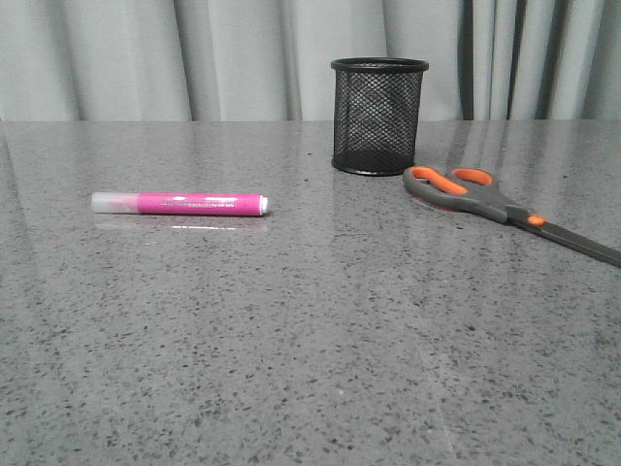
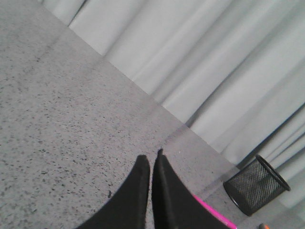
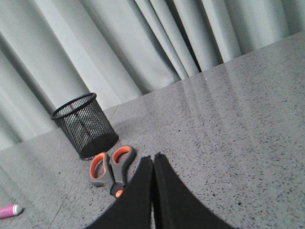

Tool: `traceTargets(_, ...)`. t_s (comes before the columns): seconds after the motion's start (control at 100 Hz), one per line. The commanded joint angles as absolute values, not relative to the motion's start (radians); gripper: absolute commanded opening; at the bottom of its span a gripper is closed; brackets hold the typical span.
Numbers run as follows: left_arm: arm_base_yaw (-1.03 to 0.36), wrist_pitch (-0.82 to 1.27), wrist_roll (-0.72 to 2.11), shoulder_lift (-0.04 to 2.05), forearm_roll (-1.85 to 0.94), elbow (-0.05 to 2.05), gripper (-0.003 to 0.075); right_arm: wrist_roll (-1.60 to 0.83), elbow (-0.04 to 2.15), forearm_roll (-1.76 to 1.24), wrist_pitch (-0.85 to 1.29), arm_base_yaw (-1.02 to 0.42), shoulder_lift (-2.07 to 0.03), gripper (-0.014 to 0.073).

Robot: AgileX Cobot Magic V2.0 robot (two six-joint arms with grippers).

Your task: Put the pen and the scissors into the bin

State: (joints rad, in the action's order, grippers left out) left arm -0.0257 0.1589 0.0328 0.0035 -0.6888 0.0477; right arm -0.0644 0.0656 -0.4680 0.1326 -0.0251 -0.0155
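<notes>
The magenta pen (image 1: 179, 203) lies flat on the grey table at the left, whitish cap to the left. The black mesh bin (image 1: 378, 115) stands upright at the back centre. The scissors (image 1: 505, 206) lie flat to its right, grey-orange handles near the bin, blades pointing right. No gripper shows in the front view. My left gripper (image 2: 151, 159) is shut and empty above the table; part of the pen (image 2: 214, 215) and the bin (image 2: 256, 185) show beside it. My right gripper (image 3: 153, 158) is shut and empty, its fingers hiding the blades of the scissors (image 3: 109, 168); the bin (image 3: 85, 125) stands beyond.
Grey speckled table (image 1: 320, 349) with pale curtains (image 1: 146, 58) behind its far edge. The pen's end (image 3: 9, 210) shows at the edge of the right wrist view.
</notes>
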Motion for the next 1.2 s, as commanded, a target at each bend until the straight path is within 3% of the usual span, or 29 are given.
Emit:
traceTargets(0.0, -0.035, 0.165, 0.025, 0.061, -0.616, 0.147, -0.0019, -0.094, 0.151, -0.449, 0.127, -0.018, -0.097, -0.0056)
traceTargets(0.15, -0.035, 0.299, 0.104, 0.214, -0.467, 0.314, -0.0019, -0.16, 0.289, -0.434, 0.246, -0.018, -0.291, -0.0056)
traceTargets(0.5, -0.035, 0.54, 0.308, 0.55, -0.47, 0.614, -0.0018, -0.268, 0.586, -0.434, 0.492, -0.018, -0.694, -0.0054)
traceTargets(0.6, -0.035, 0.547, 0.327, 0.598, -0.502, 0.638, -0.001, -0.294, 0.616, -0.434, 0.5, -0.018, -0.726, 0.0019)
traceTargets(0.72, -0.035, 0.545, 0.431, 0.64, -0.599, 0.657, 0.0094, -0.297, 0.635, -0.434, 0.503, -0.018, -0.726, 0.0219)
traceTargets(0.81, -0.035, 0.541, 0.516, 0.666, -0.69, 0.664, 0.0244, -0.297, 0.637, -0.434, 0.503, -0.018, -0.726, 0.0368)
traceTargets(0.91, -0.035, 0.539, 0.62, 0.704, -0.801, 0.665, 0.038, -0.297, 0.637, -0.434, 0.503, -0.018, -0.726, 0.0393)
traceTargets(1.19, -0.035, 0.744, 1.039, 0.913, -1.038, 0.772, 0.0355, -0.313, 0.637, -0.434, 0.503, -0.018, -0.726, 0.0392)
